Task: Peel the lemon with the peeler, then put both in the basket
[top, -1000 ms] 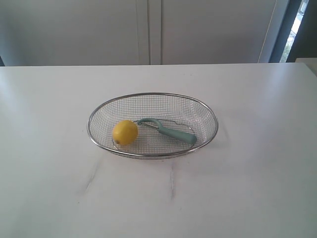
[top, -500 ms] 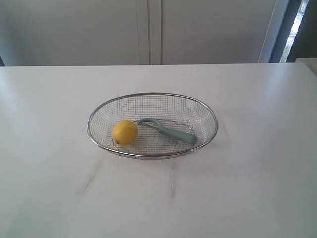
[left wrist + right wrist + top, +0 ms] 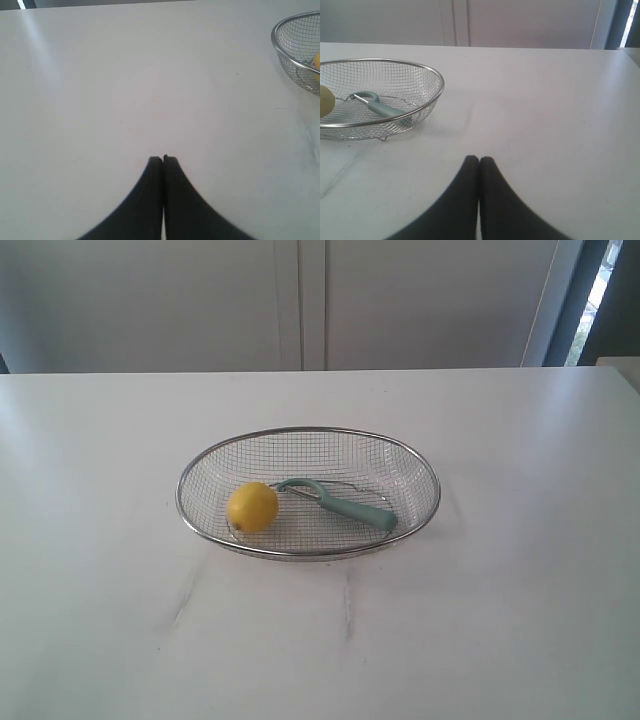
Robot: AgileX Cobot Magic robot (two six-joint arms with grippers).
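Note:
The wire mesh basket [image 3: 190, 475] stands in the middle of the white table. Inside it the yellow lemon [image 3: 252, 507] rests at the left, and the teal peeler [image 3: 350, 508] lies beside it, head toward the lemon. Neither arm shows in the exterior view. My left gripper [image 3: 163, 158] is shut with nothing in it over bare table, the basket [image 3: 280, 50] and a sliver of lemon [image 3: 317, 61] far off at one edge. My right gripper [image 3: 479, 159] is shut and empty too, apart from the basket [image 3: 427, 70], peeler [image 3: 382, 110] and lemon [image 3: 325, 101].
The white tabletop [image 3: 500, 620] bears faint grey streaks [image 3: 347, 605] in front of the basket. Pale cabinet doors [image 3: 300, 300] run along the back, and a dark window frame [image 3: 610, 300] stands at the far right.

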